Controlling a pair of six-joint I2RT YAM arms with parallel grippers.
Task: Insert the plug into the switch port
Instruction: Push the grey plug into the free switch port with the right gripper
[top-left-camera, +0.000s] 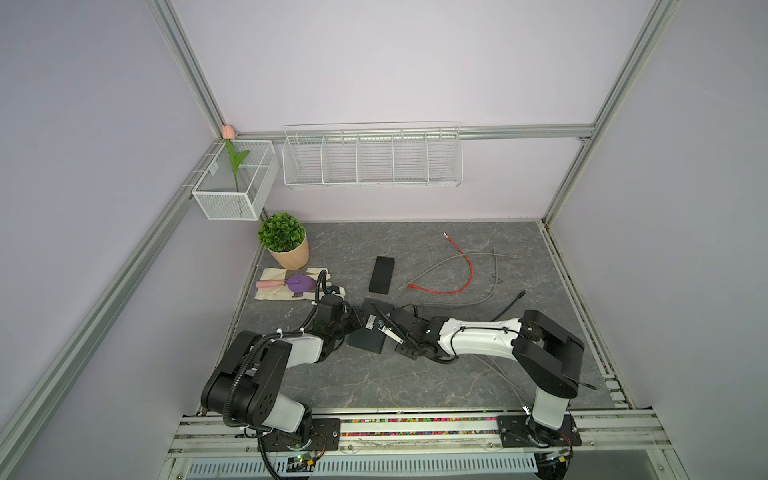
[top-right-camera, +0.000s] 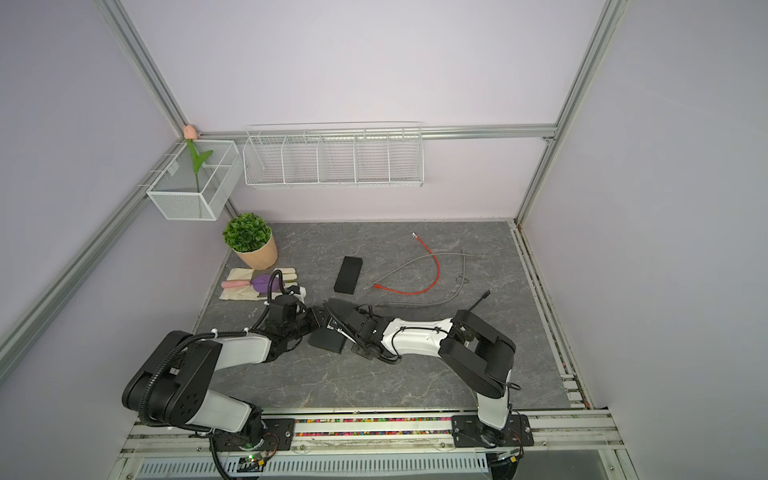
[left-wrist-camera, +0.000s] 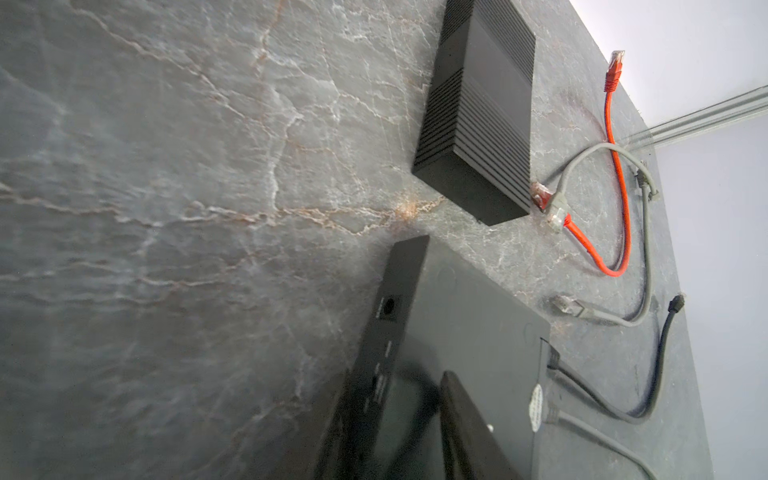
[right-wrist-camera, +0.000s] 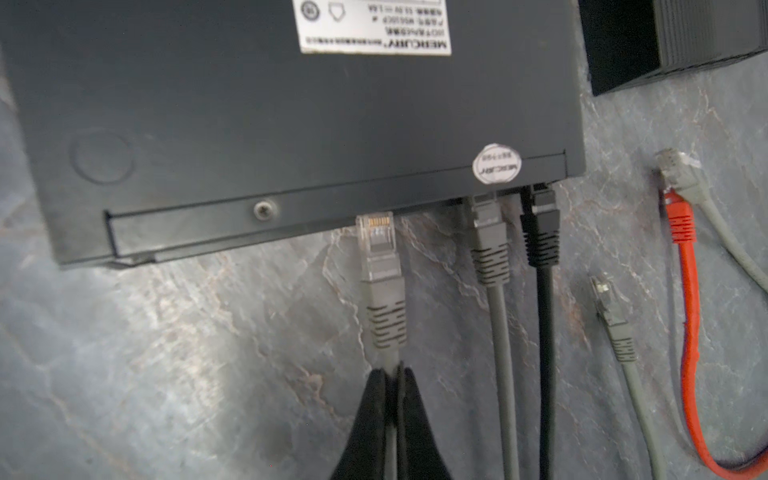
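Nearest, the right gripper (right-wrist-camera: 392, 372) is pinching a grey cable (right-wrist-camera: 384, 332), its jaws pressed together on it just behind the plug (right-wrist-camera: 376, 237). The plug is pointing at the port side of the switch (right-wrist-camera: 291, 116), its clear tip meeting that edge; how far it is in cannot be told. The switch is lying label side up on the table (top-left-camera: 374, 386), between the two grippers in both top views. Beside the plug, a grey connector (right-wrist-camera: 490, 237) and a black connector (right-wrist-camera: 540, 232) are sitting in ports near the switch's corner. The left gripper (left-wrist-camera: 399, 382) is straddling the side away from the ports, one finger over the upper face and one along the side; whether they are pressing cannot be told. Farther back, a black box (top-left-camera: 382, 275) is lying flat, with a red cable (top-left-camera: 467, 266) and a loose grey cable (top-left-camera: 440, 264) curving beside it. Beyond, a potted plant (top-left-camera: 284, 241) is standing at the back left corner. On the rear wall a wire rack (top-left-camera: 372, 158) is hanging, and on the left wall a mesh basket (top-left-camera: 235, 195).
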